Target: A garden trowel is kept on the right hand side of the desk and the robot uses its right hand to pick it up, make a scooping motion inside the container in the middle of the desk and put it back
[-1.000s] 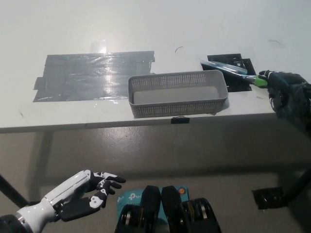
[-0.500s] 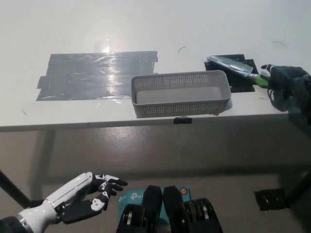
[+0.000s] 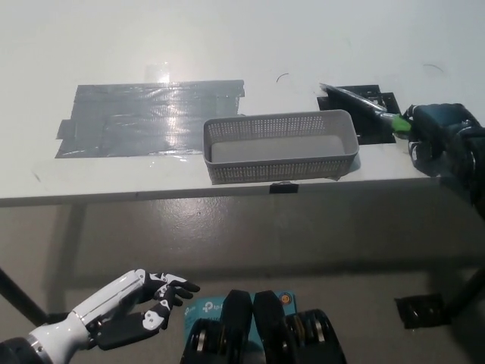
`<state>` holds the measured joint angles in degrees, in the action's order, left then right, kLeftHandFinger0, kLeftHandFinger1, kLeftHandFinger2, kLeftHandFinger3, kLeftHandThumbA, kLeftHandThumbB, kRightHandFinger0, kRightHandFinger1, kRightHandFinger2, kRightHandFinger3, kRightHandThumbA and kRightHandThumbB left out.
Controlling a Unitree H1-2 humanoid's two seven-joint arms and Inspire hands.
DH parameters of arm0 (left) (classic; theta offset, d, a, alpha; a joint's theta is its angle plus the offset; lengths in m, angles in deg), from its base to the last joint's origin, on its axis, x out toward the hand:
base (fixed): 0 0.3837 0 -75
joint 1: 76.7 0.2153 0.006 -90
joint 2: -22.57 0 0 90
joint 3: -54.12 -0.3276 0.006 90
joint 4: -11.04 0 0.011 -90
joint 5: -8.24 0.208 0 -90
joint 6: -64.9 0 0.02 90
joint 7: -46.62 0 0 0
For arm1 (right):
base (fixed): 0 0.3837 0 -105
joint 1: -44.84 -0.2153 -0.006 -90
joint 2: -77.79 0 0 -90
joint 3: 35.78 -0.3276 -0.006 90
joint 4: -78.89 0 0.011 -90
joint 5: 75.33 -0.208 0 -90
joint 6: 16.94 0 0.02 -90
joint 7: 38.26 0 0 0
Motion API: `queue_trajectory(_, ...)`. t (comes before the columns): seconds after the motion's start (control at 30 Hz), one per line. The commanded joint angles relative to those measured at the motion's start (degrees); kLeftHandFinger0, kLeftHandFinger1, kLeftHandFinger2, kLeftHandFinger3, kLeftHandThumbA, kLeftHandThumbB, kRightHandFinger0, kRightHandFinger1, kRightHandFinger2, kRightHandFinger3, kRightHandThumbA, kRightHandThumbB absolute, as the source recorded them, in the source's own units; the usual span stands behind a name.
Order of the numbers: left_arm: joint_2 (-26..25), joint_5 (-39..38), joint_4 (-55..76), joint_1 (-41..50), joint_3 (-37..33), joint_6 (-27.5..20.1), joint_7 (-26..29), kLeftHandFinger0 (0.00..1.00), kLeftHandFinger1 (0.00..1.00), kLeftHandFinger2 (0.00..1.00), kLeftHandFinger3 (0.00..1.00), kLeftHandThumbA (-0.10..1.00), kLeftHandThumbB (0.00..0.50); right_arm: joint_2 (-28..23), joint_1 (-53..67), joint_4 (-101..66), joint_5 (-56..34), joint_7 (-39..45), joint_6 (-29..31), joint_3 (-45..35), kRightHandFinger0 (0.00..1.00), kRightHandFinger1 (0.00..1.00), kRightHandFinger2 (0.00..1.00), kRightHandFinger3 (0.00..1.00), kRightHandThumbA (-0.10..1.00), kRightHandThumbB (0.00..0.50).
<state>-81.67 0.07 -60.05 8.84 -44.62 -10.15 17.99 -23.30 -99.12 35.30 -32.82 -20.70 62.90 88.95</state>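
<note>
The garden trowel (image 3: 362,107) has a shiny metal blade and a green handle. It lies over the black patch (image 3: 377,121) at the desk's right, blade pointing left toward the basket. My black right hand (image 3: 436,130) is shut on the green handle at the desk's right edge. A grey mesh container (image 3: 280,145) stands in the middle of the desk near the front edge, with nothing showing inside. My white left hand (image 3: 129,309) rests open below the desk at the lower left.
A large patch of grey tape (image 3: 148,117) covers the white desk (image 3: 227,38) to the left of the container. A black piece (image 3: 420,309) lies on the floor at the lower right.
The trowel's blade has tilted and shifted slightly left in my right hand. The left hand has stayed in place; the view shifted a little after the first frame.
</note>
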Motion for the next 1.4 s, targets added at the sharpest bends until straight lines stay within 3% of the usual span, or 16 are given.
queue_trajectory(0.0,-0.77,-0.14,0.57,-0.79,-0.20,-2.18,-1.37,0.81,0.79,0.76,0.73,1.00,0.424,1.61,2.19,-0.18,1.51,2.10,-0.72,1.72,0.04,0.50,0.78,0.32,-0.10,0.002)
queue_trajectory(0.03,-0.80,-0.03,0.54,-0.77,-0.21,-2.64,-1.49,0.81,0.78,0.75,0.73,1.00,0.421,1.71,2.32,-0.24,1.69,2.21,-1.05,1.69,0.04,0.49,0.78,0.32,-0.10,0.000)
queue_trajectory(0.07,-0.82,-0.06,0.14,-0.79,-0.19,-3.07,-1.63,0.80,0.78,0.75,0.73,1.00,0.422,1.58,2.81,-1.10,1.69,2.35,-1.15,1.57,0.03,0.47,0.76,0.44,-0.10,0.002)
queue_trajectory(0.17,-0.93,-0.03,0.32,-1.16,-0.07,-2.67,-1.70,0.81,0.78,0.74,0.73,1.00,0.434,1.82,2.96,-1.29,1.26,3.90,-2.28,1.22,0.00,0.41,0.70,0.33,-0.10,0.008)
queue_trajectory(0.27,-0.89,-0.23,0.06,-1.33,0.03,-3.08,-1.94,0.81,0.78,0.73,0.73,1.00,0.425,1.96,3.46,-1.80,2.10,5.21,-4.00,1.85,0.00,0.43,0.72,0.25,-0.10,0.057)
queue_trajectory(0.3,-0.84,-0.10,0.19,-1.30,0.03,-3.02,-1.83,0.81,0.78,0.73,0.73,1.00,0.422,2.06,3.82,-2.10,2.31,5.01,-4.69,1.85,0.02,0.45,0.75,0.39,-0.10,0.045)
queue_trajectory(0.33,-0.84,-0.05,0.33,-1.29,0.03,-2.97,-1.81,0.81,0.78,0.73,0.72,1.00,0.417,2.12,4.24,-2.25,2.81,4.46,-5.13,2.10,0.01,0.45,0.74,0.37,-0.10,0.002)
queue_trajectory(0.37,-0.95,0.05,0.77,-1.33,-0.05,-1.95,-1.74,0.81,0.78,0.73,0.73,1.00,0.429,2.23,4.50,-2.31,3.50,4.33,-6.07,2.55,0.01,0.45,0.74,0.53,-0.10,0.000)
queue_trajectory(0.4,-0.90,-0.11,0.42,-1.39,-0.06,-2.50,-1.94,0.81,0.78,0.72,0.72,1.00,0.431,2.27,4.96,-2.34,3.82,2.84,-5.72,2.55,0.00,0.43,0.70,0.51,-0.10,0.000)
queue_trajectory(0.43,-0.85,-0.18,0.31,-1.43,0.01,-2.52,-1.94,0.81,0.78,0.72,0.72,1.00,0.431,2.49,5.42,-2.05,3.86,0.51,-4.96,2.13,0.00,0.36,0.62,0.35,-0.10,0.000)
queue_trajectory(0.57,-0.86,-0.12,0.01,-1.49,0.04,-2.78,-2.11,0.81,0.79,0.73,0.72,1.00,0.445,2.91,8.36,-1.87,3.85,-10.81,-1.58,0.03,0.00,0.18,0.47,0.06,-0.10,0.000)
queue_trajectory(0.67,-0.79,-0.30,0.02,-1.31,0.08,-2.64,-2.23,0.81,0.79,0.73,0.72,1.00,0.444,3.25,10.34,-2.29,2.80,-15.36,-0.29,-2.04,0.00,0.20,0.56,0.11,-0.10,0.000)
queue_trajectory(0.87,-0.86,-0.15,-0.14,-0.61,0.39,-3.50,-2.43,0.81,0.78,0.74,0.72,1.00,0.443,3.67,12.47,-0.02,3.26,-27.37,5.69,-4.76,0.00,0.11,0.48,0.02,-0.10,0.000)
queue_trajectory(1.03,-0.76,-0.60,-0.21,-0.60,0.57,-2.99,-2.61,0.78,0.78,0.74,0.73,1.00,0.436,3.18,12.19,0.10,3.03,-32.04,8.55,-6.13,0.00,0.07,0.47,0.07,-0.10,0.038)
queue_trajectory(1.2,-0.72,-0.91,-0.37,-0.27,0.60,-2.53,-2.68,0.82,0.79,0.74,0.73,1.00,0.453,2.64,12.15,-0.54,2.54,-34.15,10.85,-7.35,0.00,0.16,0.56,0.34,-0.10,0.000)
queue_trajectory(1.37,-0.88,-0.09,-0.29,-0.38,0.32,-2.96,-2.62,0.82,0.79,0.75,0.73,1.00,0.453,2.00,11.45,-1.43,3.18,-33.93,11.08,-7.31,0.00,0.15,0.54,0.37,-0.10,0.000)
